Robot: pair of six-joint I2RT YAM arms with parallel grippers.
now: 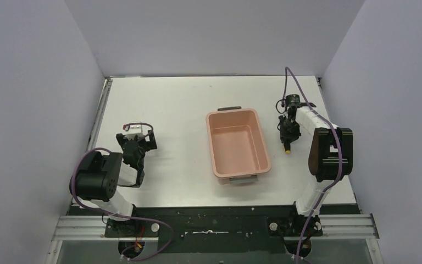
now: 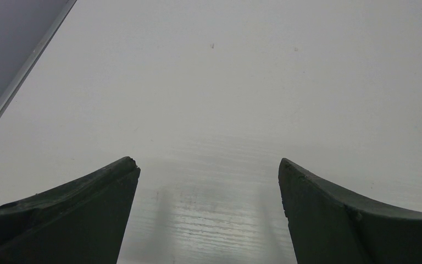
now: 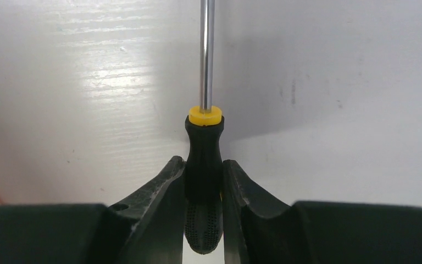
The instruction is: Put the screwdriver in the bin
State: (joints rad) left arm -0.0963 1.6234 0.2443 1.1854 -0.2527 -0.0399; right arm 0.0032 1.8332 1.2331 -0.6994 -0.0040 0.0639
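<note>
The salmon-pink bin [image 1: 264, 144] stands in the middle of the table, empty inside. My right gripper [image 1: 287, 133] is just right of the bin and is shut on the screwdriver [image 1: 288, 146]. In the right wrist view the fingers clamp the black handle [image 3: 203, 165] on both sides. The yellow collar and the thin metal shaft [image 3: 206, 55] stick out past the fingertips above the white table. My left gripper [image 1: 136, 144] is open and empty over bare table well left of the bin, its fingers [image 2: 88, 214] wide apart.
Grey walls stand on the left, back and right of the white table [image 1: 181, 104]. A purple cable [image 1: 291, 82] loops above the right arm. A metal rail [image 2: 22, 77] runs along the table's left edge.
</note>
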